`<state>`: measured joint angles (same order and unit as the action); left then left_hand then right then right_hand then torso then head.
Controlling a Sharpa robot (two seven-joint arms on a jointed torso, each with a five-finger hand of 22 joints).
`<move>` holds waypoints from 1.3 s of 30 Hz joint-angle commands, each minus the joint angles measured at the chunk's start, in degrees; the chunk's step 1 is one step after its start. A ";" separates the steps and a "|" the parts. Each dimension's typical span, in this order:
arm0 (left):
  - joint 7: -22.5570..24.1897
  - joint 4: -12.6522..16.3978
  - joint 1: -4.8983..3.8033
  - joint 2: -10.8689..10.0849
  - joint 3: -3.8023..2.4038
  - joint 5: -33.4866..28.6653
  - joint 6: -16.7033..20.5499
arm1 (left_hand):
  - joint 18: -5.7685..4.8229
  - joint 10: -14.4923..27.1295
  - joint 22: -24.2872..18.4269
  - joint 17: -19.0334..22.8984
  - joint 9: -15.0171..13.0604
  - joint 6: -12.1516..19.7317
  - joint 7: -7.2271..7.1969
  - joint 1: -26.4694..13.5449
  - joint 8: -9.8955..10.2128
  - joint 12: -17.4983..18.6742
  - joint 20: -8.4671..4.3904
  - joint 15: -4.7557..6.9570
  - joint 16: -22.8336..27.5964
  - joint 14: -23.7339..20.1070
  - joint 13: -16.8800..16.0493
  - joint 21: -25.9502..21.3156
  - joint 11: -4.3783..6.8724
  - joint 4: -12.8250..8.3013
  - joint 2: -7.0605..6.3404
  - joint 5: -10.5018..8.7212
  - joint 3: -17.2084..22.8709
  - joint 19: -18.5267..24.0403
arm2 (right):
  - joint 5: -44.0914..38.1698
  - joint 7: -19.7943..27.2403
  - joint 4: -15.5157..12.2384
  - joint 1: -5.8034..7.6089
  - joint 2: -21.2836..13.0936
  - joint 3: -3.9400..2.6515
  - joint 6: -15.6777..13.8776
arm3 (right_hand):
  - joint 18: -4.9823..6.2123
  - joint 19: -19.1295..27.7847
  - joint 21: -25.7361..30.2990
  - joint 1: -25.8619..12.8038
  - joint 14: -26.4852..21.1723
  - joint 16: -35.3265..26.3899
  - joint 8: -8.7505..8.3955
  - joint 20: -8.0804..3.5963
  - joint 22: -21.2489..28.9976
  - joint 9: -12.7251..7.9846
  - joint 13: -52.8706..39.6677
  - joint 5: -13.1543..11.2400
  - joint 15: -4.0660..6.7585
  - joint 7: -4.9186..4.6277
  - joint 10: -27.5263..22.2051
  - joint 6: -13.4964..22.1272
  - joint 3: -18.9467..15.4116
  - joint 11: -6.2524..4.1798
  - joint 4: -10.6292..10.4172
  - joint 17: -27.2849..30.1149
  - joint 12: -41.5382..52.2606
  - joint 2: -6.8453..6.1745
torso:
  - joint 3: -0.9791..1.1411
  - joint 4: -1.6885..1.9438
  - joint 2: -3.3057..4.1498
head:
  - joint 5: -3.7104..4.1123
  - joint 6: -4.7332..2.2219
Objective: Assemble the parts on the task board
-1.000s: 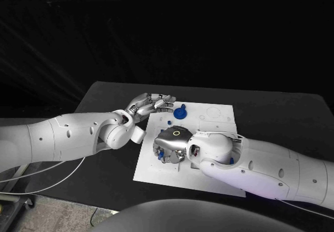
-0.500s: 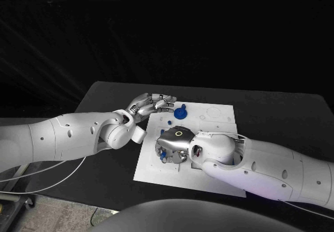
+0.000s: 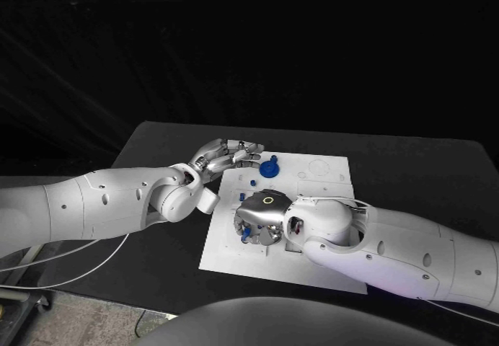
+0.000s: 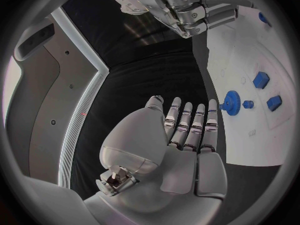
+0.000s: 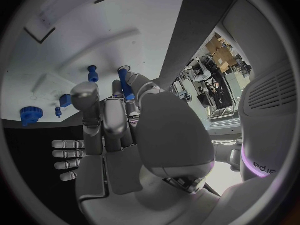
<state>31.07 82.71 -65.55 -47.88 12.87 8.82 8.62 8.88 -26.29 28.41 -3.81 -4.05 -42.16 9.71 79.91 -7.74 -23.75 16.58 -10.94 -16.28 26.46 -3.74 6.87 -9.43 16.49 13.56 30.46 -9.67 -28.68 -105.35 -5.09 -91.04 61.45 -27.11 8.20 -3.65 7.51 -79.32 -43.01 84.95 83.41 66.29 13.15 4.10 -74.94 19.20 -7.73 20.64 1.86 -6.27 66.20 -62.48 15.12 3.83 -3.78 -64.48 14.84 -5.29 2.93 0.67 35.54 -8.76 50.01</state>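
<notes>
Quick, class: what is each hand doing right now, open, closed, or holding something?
Left hand: open, fingers straight, holding nothing, beside the white board.
Right hand: closed on a thin blue peg.

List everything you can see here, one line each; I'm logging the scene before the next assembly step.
table: one, black, under everything.
task board: one, white, middle of the table.
gear: one, blue, on the board's far part, near the left hand.
blue pin: one, held in the right hand's fingers.
peg: one, blue, on the board beyond the right hand.
small blocks: two in the left wrist view, blue, on the board by the gear.
left hand: silver, holding nothing, at the board's far left edge.
right hand: silver, over the board's middle, holding the pin.
</notes>
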 commanded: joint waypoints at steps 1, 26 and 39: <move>0.26 -0.01 0.04 0.15 -0.04 -0.12 -1.15 | 0.16 0.11 -0.10 -0.04 -0.04 0.23 0.03 0.46 -0.34 0.13 0.02 0.02 -0.32 0.14 0.00 0.34 -0.13 0.00 0.05 0.24 0.26 -0.20 | -0.74 -0.44 0.17 -0.06 0.05 0.02 1.41 | -0.29 0.19 0.34 0.81 -0.16 -0.31 0.21 0.01 -5.57 0.10 -0.07 0.07 -0.09 0.01 1.72 -0.24 0.09 -1.25 0.37 0.13 0.13 0.26 | -0.01 0.05 0.04 | 0.03 -0.01; -0.38 -0.56 0.11 0.27 -0.03 -0.12 -1.37 | 0.17 0.12 -0.19 -0.07 -0.03 0.28 0.03 1.25 -0.39 0.12 0.02 -0.06 -0.46 0.33 0.00 0.40 -0.15 -0.03 0.02 0.60 0.59 -0.22 | 0.19 -0.85 -0.23 -0.20 -0.44 0.03 2.23 | 0.11 1.30 3.19 0.75 -1.24 -2.18 0.02 0.06 -4.97 0.32 -0.24 -0.15 -0.19 -0.07 1.75 -0.25 0.31 -1.17 0.62 1.96 0.06 0.30 | -0.01 0.00 -0.02 | -0.41 -0.01; -0.61 -0.66 0.13 0.33 -0.02 -0.12 -1.48 | 0.17 0.11 -0.23 -0.09 -0.03 0.30 0.06 1.57 -0.40 0.11 0.02 -0.12 -0.56 0.47 -0.01 0.42 -0.15 -0.05 0.03 0.75 0.76 -0.23 | 0.64 -1.27 -0.35 -0.22 -0.44 0.04 2.42 | 0.26 1.87 4.32 0.64 -1.75 -2.88 -0.25 0.12 -4.74 0.39 -0.28 -0.18 -0.26 -0.14 1.43 -0.02 0.44 -1.08 0.74 2.59 -0.16 0.26 | -0.01 0.03 0.03 | -0.25 -0.01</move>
<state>30.18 82.05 -65.48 -47.64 12.88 8.80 8.27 8.88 -26.29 28.27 -3.81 -4.03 -42.16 9.71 80.89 -7.95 -23.75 16.58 -10.94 -16.52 26.46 -3.73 7.10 -9.43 16.48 13.49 30.94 -9.36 -28.69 -104.73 -5.59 -91.44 61.28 -27.52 8.21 -2.30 7.52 -77.75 -38.89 85.20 81.95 63.63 13.04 4.20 -74.92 19.49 -7.89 20.26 1.65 -6.34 66.21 -62.21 15.36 3.84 -3.38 -61.93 14.71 -5.07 2.92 0.69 35.53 -9.07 50.01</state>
